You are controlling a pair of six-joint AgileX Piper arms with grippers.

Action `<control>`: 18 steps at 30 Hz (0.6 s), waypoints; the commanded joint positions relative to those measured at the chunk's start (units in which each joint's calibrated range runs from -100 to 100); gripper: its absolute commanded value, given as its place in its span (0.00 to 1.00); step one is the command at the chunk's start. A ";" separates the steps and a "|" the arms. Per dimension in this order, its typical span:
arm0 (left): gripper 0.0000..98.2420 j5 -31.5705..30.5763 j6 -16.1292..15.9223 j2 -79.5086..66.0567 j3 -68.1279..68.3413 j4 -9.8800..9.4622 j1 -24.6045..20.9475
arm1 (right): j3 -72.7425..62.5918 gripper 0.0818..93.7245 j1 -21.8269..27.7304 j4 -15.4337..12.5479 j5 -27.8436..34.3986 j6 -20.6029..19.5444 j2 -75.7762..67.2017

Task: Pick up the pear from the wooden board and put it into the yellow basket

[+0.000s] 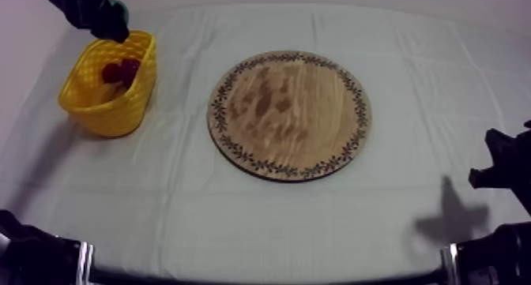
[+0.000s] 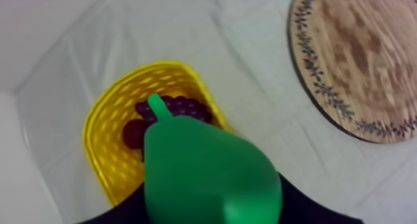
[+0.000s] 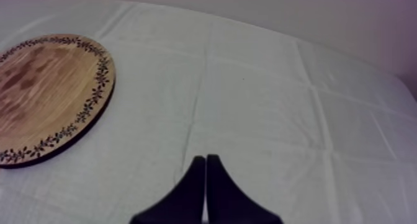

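My left gripper (image 1: 113, 20) hangs over the far rim of the yellow basket (image 1: 87, 95) at the table's left, shut on the green pear (image 2: 205, 174). In the left wrist view the pear is held above the basket (image 2: 105, 152), stem pointing away. Inside the basket lie a bunch of grapes (image 2: 180, 107) and a small red fruit (image 2: 132, 133). The round wooden board (image 1: 288, 113) with its patterned rim lies bare at mid-table. My right gripper (image 3: 205, 161) is shut on nothing, high over the cloth at the right side, right of the board (image 3: 46, 96).
The grey-white cloth is creased in long folds. My right arm (image 1: 506, 166) rests by the right edge and casts a shadow toward the front. Black arm parts sit at both front corners.
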 commanded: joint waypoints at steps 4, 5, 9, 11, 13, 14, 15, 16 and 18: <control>0.46 -2.62 2.29 2.01 -0.07 -1.57 -1.37 | 0.05 0.00 -0.02 0.02 0.02 0.01 -0.05; 0.45 -3.37 2.81 2.61 -0.16 -1.75 -1.61 | 0.05 0.00 -0.02 0.02 0.02 0.00 -0.05; 0.42 -6.84 4.96 5.36 0.36 -2.09 -2.60 | 0.05 0.00 -0.03 0.02 0.02 -0.01 -0.05; 0.41 -9.30 6.27 6.81 1.44 -2.25 -3.14 | 0.05 0.00 -0.03 0.02 0.02 0.00 -0.05; 0.40 -11.17 7.77 8.32 2.18 -2.42 -3.63 | 0.05 0.00 -0.03 0.02 0.02 0.00 -0.05; 0.40 -11.71 8.56 9.12 2.29 -2.46 -3.91 | 0.05 0.00 -0.03 0.02 0.02 0.00 -0.05; 0.39 -12.06 9.44 9.99 2.19 -2.51 -4.19 | 0.05 0.00 -0.03 0.02 0.02 -0.01 -0.05; 0.39 -12.31 10.36 10.89 2.02 -2.58 -4.50 | 0.05 0.00 -0.03 0.02 0.02 -0.01 -0.05; 0.38 -12.96 12.06 12.62 1.76 -2.80 -5.13 | 0.05 0.00 -0.03 0.02 0.02 -0.01 -0.05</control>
